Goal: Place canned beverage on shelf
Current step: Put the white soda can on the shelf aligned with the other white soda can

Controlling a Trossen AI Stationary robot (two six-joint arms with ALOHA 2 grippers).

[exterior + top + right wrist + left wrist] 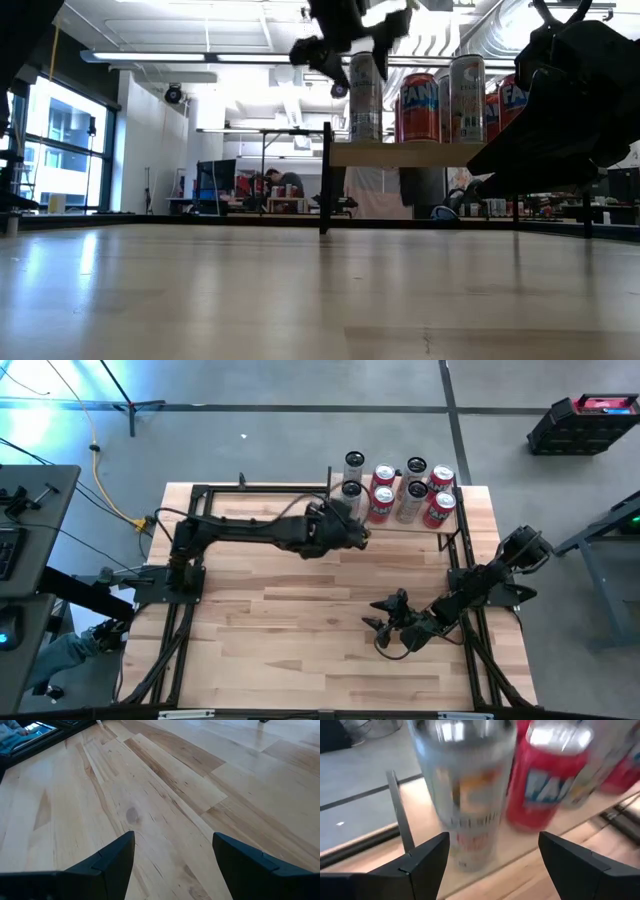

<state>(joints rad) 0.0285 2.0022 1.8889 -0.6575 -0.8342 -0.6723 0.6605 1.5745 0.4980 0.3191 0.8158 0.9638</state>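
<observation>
The shelf (398, 525), a pale board on thin black uprights, stands at the table's far right and carries several cans, silver and red. The nearest silver can (462, 795) stands upright on the board's left end, with a red can (545, 780) beside it. My left gripper (492, 840) is open just in front of that silver can, raised to the shelf's height (345, 45), with the can beyond its fingertips. My right gripper (382, 625) stands open low over the bare tabletop at the near right, with nothing between its fingers (172, 840).
A black metal frame (250, 488) runs along the table's edges. A thin black upright (400, 810) stands at the shelf's left corner close to my left gripper. The planked tabletop (290, 610) between the two arms is bare. A person sits far off in the room (283, 185).
</observation>
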